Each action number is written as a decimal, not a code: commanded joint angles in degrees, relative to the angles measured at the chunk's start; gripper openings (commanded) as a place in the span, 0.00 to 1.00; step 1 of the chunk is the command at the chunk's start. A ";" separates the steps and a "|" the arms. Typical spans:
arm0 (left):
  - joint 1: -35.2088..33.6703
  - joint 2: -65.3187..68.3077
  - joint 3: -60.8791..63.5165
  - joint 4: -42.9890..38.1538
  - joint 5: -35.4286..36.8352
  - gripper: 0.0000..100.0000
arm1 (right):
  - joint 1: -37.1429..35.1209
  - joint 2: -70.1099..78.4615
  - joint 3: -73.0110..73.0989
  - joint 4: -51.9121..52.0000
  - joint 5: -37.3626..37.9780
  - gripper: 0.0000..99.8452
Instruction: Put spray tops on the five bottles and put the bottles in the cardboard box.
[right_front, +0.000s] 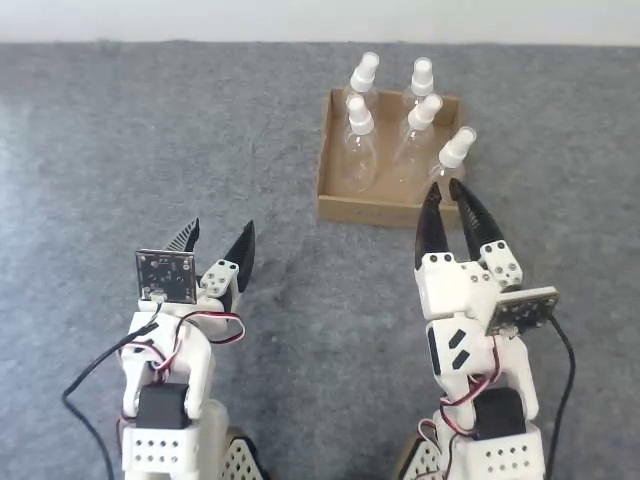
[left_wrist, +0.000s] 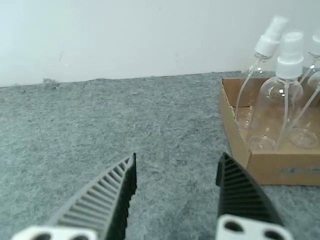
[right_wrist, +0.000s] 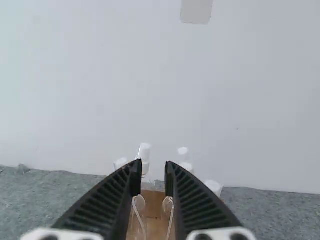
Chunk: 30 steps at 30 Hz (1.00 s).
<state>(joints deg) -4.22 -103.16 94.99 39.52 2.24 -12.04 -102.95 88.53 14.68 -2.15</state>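
From my seat, both arms are white printed plastic over black servo blocks. The left arm (right_front: 170, 350) wears a dark square camera board (right_front: 165, 276) at its wrist, with red, white and black wires (right_front: 205, 325) beside it and a thick black cable (right_front: 68, 392). The right arm (right_front: 462, 300) has a second camera board (right_front: 522, 310) and a thinner black lead (right_front: 571, 375). The left gripper (right_front: 220, 225) and right gripper (right_front: 444, 184) have black, tapering fingers (left_wrist: 100, 205) with ribbed inner faces, set in white mounts with round screw holes (left_wrist: 233, 226).
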 joint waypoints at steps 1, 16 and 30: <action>-0.26 -1.41 -0.57 -1.67 -0.44 0.25 | -0.13 -1.10 0.97 -0.84 0.18 0.05; -0.26 -1.41 -0.57 -1.67 -0.44 0.25 | -0.13 -1.10 7.91 9.10 0.09 0.05; -0.26 -1.41 -0.57 -1.67 -0.44 0.25 | -0.22 -1.10 7.91 31.34 0.09 0.05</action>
<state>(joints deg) -4.22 -103.16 94.99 39.52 2.24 -12.13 -102.95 95.21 41.76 -2.15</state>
